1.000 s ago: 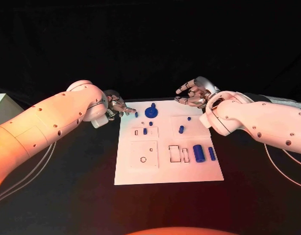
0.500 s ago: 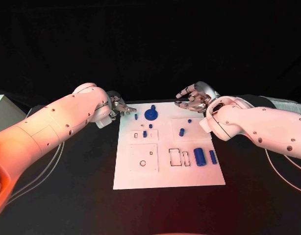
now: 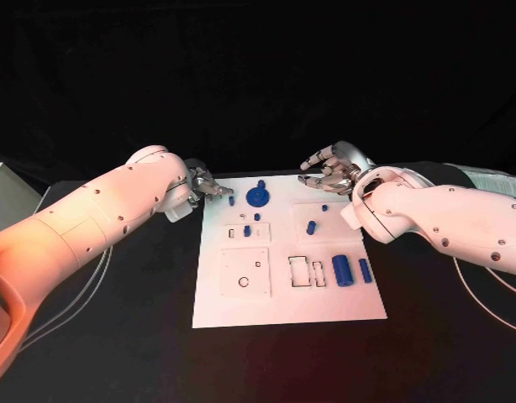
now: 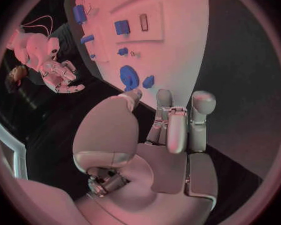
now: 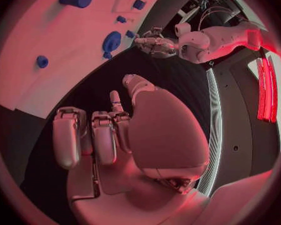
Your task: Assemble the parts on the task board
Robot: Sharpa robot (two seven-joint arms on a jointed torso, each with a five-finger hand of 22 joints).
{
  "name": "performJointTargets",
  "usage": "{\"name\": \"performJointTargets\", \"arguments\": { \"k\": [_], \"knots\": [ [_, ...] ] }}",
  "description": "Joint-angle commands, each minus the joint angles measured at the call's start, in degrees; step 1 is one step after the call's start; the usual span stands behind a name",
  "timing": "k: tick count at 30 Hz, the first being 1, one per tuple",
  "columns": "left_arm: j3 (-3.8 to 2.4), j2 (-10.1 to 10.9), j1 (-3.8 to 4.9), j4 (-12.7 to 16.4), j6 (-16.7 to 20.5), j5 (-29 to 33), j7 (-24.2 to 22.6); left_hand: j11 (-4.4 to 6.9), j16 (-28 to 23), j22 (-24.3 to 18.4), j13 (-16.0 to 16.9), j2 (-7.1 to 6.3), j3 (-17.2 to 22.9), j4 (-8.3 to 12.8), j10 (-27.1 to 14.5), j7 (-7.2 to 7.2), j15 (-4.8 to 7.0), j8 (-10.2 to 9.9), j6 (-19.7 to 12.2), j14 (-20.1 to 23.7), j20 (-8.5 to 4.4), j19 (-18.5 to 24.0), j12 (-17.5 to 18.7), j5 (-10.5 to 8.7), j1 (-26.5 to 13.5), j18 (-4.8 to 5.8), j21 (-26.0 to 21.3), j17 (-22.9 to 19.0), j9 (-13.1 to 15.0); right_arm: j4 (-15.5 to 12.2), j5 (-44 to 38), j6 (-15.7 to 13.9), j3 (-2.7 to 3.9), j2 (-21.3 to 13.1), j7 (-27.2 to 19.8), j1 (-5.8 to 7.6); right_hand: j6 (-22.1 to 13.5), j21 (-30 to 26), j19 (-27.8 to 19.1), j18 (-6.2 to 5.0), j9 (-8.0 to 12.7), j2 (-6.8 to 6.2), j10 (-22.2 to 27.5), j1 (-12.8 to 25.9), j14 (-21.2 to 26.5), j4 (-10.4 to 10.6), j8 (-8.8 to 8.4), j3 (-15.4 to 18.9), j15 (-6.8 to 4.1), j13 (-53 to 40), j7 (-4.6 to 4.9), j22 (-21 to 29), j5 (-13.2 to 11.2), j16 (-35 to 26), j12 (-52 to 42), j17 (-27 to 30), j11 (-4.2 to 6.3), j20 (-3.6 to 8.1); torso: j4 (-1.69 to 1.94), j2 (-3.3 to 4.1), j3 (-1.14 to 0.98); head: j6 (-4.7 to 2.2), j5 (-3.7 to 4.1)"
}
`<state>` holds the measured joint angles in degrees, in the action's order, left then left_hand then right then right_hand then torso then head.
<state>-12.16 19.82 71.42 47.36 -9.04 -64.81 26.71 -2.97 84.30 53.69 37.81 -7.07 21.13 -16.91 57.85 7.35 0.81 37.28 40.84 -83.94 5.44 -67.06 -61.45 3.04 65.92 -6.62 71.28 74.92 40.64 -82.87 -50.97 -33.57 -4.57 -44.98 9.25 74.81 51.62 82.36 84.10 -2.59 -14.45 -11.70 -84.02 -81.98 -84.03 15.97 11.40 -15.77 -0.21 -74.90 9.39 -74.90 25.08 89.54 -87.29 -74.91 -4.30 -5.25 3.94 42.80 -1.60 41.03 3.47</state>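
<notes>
The white board (image 3: 288,260) lies in the middle of the black table (image 3: 113,336), with its long side running from 12 to 6 o'clock. On the board I count eight blue pieces. At 12 o'clock stands a round disc (image 3: 258,196) with a small peg (image 3: 262,180) just above it. A little piece (image 3: 232,201) is at 11 o'clock, near the board's far left corner. One small piece stands in the raised square plate at 10 o'clock, another just above it. Two short pins stand at 1 o'clock. At 3 o'clock, a thick cylinder (image 3: 342,268) and a thin bar (image 3: 364,268) lie side by side, close but not touching.

The board has also some hollow places: two rectangular slots (image 3: 299,269) next to the cylinder, which look unfilled, and a square plate with a small round hole (image 3: 244,281) at 8 o'clock.

The left hand (image 3: 202,188) hovers at the far left corner of the board, fingers half curled and apart, holding nothing; its fingertips (image 4: 203,100) are just beside the little corner piece. The right hand (image 3: 329,170) is above the far right corner, fingers spread loosely, holding nothing.
</notes>
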Motion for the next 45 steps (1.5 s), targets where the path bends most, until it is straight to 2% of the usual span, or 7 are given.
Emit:
{"name": "performJointTargets", "arguments": {
  "k": [1,5,10,20,32,45],
  "knots": [
    [0.04,-0.36,0.12,-0.37,-0.5,-0.15,-0.9,-0.31,0.37,0.1,0.06,-0.15,0.3,-0.02,0.17,0.29,-0.46,-0.2,-0.07,-1.2,0.0,-0.26,0.03,0.0,-0.48,-0.77,0.4,3.7,-0.09,-0.17,-0.38,-0.08,0.07,0.05,-0.63,0.06,0.04,-0.29,3.38,0.57,0.05,-0.41,-2.94,0.19,-5.63,0.04,-0.23,-0.28,0.21,-12.24,0.16,-7.84,0.27,-0.09,0.07,-13.59,-0.27,-0.26,-0.07,0.2,-0.02,0.03,0.1],
    [0.11,-0.6,0.13,-0.65,-0.75,0.22,-0.97,-0.31,0.43,0.21,0.02,-0.15,0.3,-0.02,0.15,0.29,-0.46,-0.2,-0.07,-1.26,0.0,-0.33,0.05,0.0,-0.48,-0.75,0.45,3.83,-0.11,-0.22,-0.41,-0.12,0.1,0.08,-0.61,0.09,0.04,-0.29,3.38,0.57,0.05,-0.41,-2.94,0.19,-5.63,0.04,-0.23,-0.28,0.21,-12.24,0.16,-7.84,0.27,-0.09,0.07,-13.59,-0.27,-0.26,0.0,0.19,0.03,0.19,0.26],
    [0.19,-0.86,0.16,-0.78,-0.96,0.49,-1.05,-0.32,0.48,0.3,0.0,-0.15,0.33,-0.01,0.14,0.29,-0.47,-0.22,-0.03,-1.3,0.01,-0.39,0.05,0.0,-0.48,-0.73,0.5,3.93,-0.16,-0.28,-0.45,-0.17,0.14,0.15,-0.61,0.12,0.04,-0.29,3.38,0.57,0.05,-0.41,-2.94,0.19,-5.63,0.04,-0.23,-0.28,0.21,-12.24,0.16,-7.84,0.27,-0.09,0.07,-13.59,-0.27,-0.26,0.04,0.2,-0.01,0.38,0.31],
    [0.4,-1.17,0.19,-0.68,-1.49,1.47,-1.24,-0.33,0.64,0.47,-0.14,-0.03,1.08,0.08,0.08,0.3,-0.52,-0.5,0.31,-1.39,0.11,-0.49,-0.01,0.01,0.09,-0.71,0.64,4.09,-0.83,-0.34,-0.55,-0.17,0.2,0.22,-0.51,0.13,0.04,-0.29,3.38,0.57,0.05,-0.41,-2.94,0.19,-5.63,0.04,-0.23,-0.28,0.21,-12.24,0.16,-7.84,0.27,-0.09,0.07,-13.59,-0.27,-0.26,-0.04,0.13,0.03,0.81,0.52],
    [0.46,-1.11,0.2,0.05,-1.67,2.45,-1.54,-0.31,0.76,0.61,-0.37,0.04,2.99,0.1,-0.01,0.28,-0.53,-0.77,0.97,-1.37,0.19,-0.51,-0.13,0.02,1.42,-0.71,0.77,4.1,-1.93,-0.31,-0.58,-0.12,0.21,0.27,-0.43,0.13,0.03,-0.25,3.39,0.58,0.06,-0.5,-2.99,0.21,-5.64,-0.03,-0.25,-0.55,0.21,-12.28,0.16,-7.88,0.34,-0.08,0.03,-13.62,-0.27,-0.26,0.1,0.1,0.04,0.94,0.71],
    [0.51,-1.24,0.2,0.05,-2.49,3.05,-1.63,-0.11,1.02,1.07,-0.37,-0.43,5.47,0.17,0.19,0.07,-0.39,-0.45,1.72,-1.49,0.16,-0.7,-0.44,0.02,3.14,-0.64,1.07,4.39,-2.72,-0.23,-0.6,-0.06,0.22,0.42,-0.37,0.13,0.03,-0.25,3.39,0.58,0.06,-0.5,-2.99,0.21,-5.64,-0.03,-0.25,-0.55,0.21,-12.28,0.16,-7.88,0.34,-0.08,0.03,-13.62,-0.27,-0.26,0.04,0.21,0.03,1.07,0.67]
  ]
}}
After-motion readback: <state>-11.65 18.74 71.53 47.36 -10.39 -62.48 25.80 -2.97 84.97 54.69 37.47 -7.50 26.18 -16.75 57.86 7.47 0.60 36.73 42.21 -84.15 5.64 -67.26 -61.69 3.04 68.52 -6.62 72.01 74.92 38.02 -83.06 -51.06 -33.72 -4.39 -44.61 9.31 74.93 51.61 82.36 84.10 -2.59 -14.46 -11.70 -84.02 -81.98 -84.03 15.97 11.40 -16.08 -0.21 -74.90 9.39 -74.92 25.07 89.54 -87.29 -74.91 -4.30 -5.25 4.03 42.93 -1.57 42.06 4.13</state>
